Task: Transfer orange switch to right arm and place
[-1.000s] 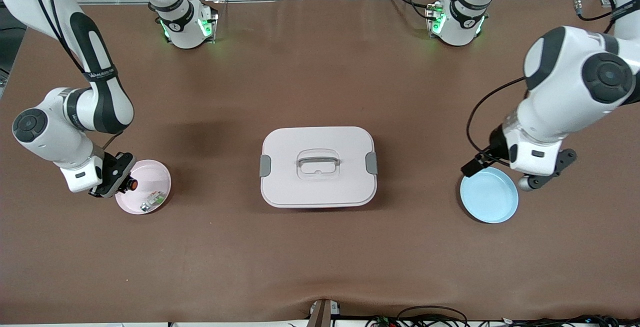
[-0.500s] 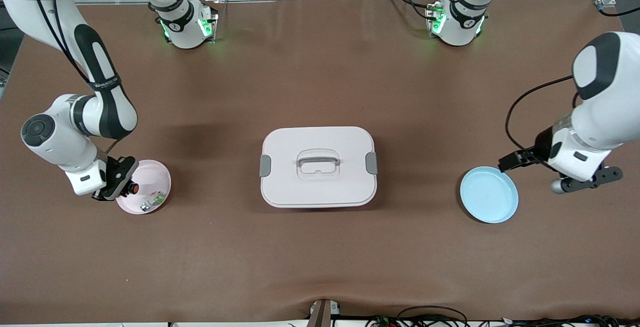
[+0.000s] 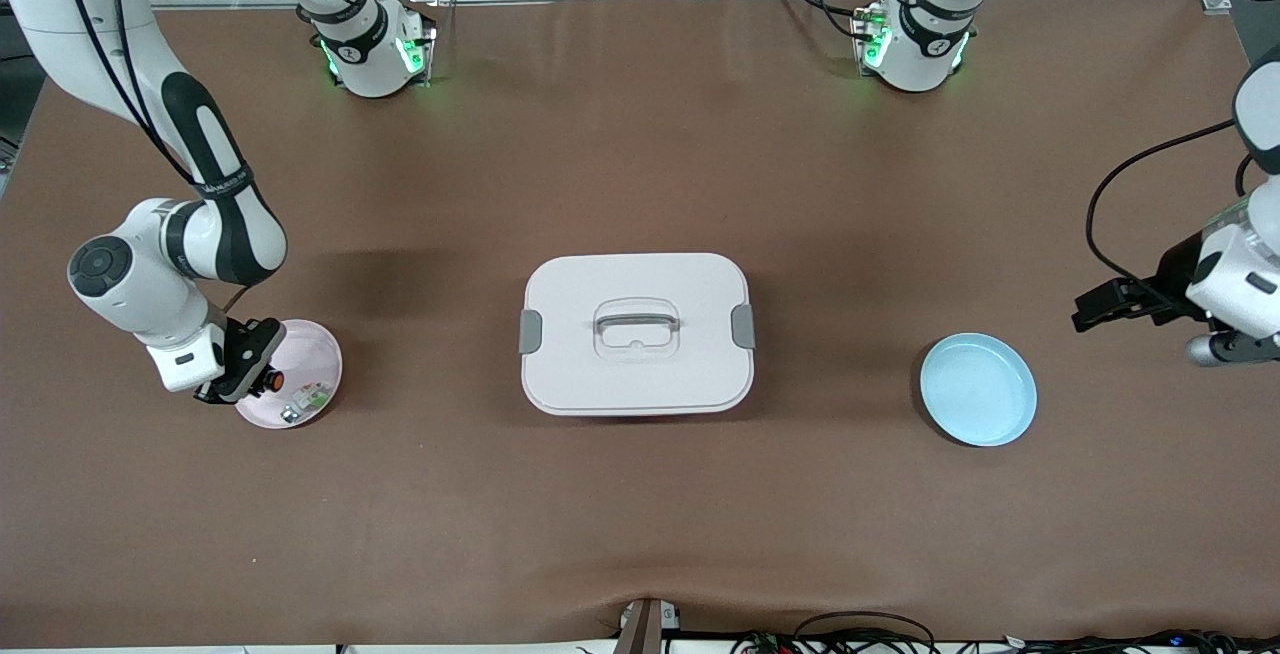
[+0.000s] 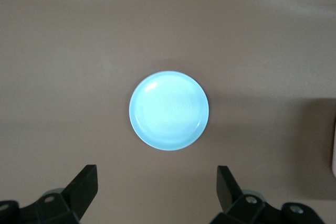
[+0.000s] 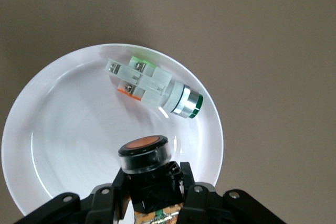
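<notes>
Right wrist view: right claw (image 5: 149, 190) clamped tight on orange switch (image 5: 145, 153), held just above pink plate (image 5: 63, 145), beside green-and-white part (image 5: 152, 87) lying in plate. Left claw (image 4: 157, 192) spread wide, holding nothing, up over bench (image 3: 640, 494) near blue plate (image 4: 169, 110). White lidded box (image 3: 637, 334) mid-bench.

Lidded box (image 3: 636, 334): pale, closed, grey side clips and top handle, at the table's (image 3: 640, 514) middle.
Blue plate (image 3: 978, 402): toward the left arm's end.
Pink plate (image 3: 310, 359): toward the right arm's end.
Green-and-white part (image 5: 155, 86): lying inside the pink plate.
</notes>
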Robot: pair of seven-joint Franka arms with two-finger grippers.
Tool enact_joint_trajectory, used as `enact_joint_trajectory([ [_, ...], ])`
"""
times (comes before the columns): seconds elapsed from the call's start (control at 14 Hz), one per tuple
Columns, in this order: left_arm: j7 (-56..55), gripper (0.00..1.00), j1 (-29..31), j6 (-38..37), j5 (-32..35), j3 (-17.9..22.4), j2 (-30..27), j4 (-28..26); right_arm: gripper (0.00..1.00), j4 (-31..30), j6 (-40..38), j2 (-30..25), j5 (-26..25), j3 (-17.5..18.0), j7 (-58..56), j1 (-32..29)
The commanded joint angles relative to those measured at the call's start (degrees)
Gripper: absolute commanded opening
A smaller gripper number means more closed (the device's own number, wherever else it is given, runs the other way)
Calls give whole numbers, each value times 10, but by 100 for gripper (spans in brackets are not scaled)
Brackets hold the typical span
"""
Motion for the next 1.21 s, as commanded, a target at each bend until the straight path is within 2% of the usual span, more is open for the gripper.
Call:
enact_joint_trajectory([
  [0.0, 40, 100, 22, 31, -54, -4, -75, -74, 0, -14, 25, -2, -1, 14, -13, -16],
  [0.14, 40, 100, 22, 57, -75, -4, -119, -121, 0, -20, 40, 4, -1, 14, -13, -16],
  [0.21, 36, 100, 22, 56, -76, -4, -124, -122, 0, -20, 41, 6, -1, 15, -13, -16],
  [0.57, 25, 100, 22, 53, -86, -4, -116, -99, 0, -20, 52, 15, 0, 24, -13, -23],
  [0.86, 25, 100, 23, 52, -86, 0, -115, -98, 0, -20, 60, 27, -1, 80, -15, -83],
  [1.14, 24, 100, 23, 53, -86, 0, -112, -91, 0, -20, 66, 32, -1, 84, -17, -90],
])
